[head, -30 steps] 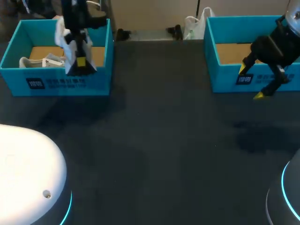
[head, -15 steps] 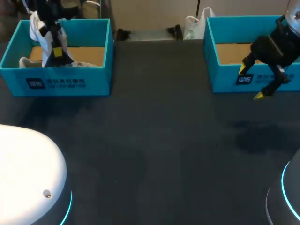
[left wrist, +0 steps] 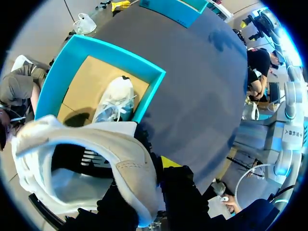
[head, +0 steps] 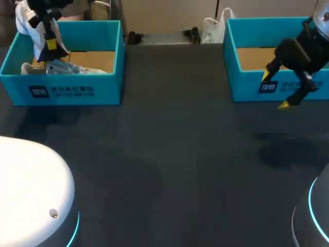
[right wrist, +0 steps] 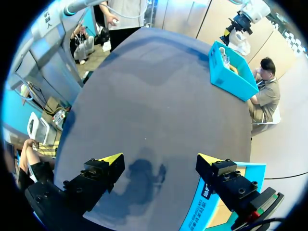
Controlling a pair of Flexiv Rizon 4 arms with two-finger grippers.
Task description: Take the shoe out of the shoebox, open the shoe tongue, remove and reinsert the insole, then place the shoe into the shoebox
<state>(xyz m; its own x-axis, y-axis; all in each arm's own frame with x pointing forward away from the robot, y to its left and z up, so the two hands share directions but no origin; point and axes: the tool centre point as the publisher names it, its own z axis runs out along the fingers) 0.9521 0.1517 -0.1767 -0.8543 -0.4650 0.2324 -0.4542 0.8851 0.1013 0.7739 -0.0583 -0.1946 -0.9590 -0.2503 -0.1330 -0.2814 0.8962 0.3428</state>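
Left pincer (head: 50, 45) is clamped on the white shoe (head: 28, 23), holding it above the far-left corner of the left shoebox (head: 67, 91). A second shoe (left wrist: 115, 98) lies on that box's cardboard floor. Right pincer (head: 276, 90), fingers apart, hangs just before the front wall of the right shoebox (head: 247, 87). The two boxes stand well apart, with the dark surface (head: 175, 154) stretching wide between them.

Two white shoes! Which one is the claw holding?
The raised shoe, gripped by the left claw and hanging above the left shoebox. The other white shoe lies on that shoebox's cardboard floor, with no claw on it.
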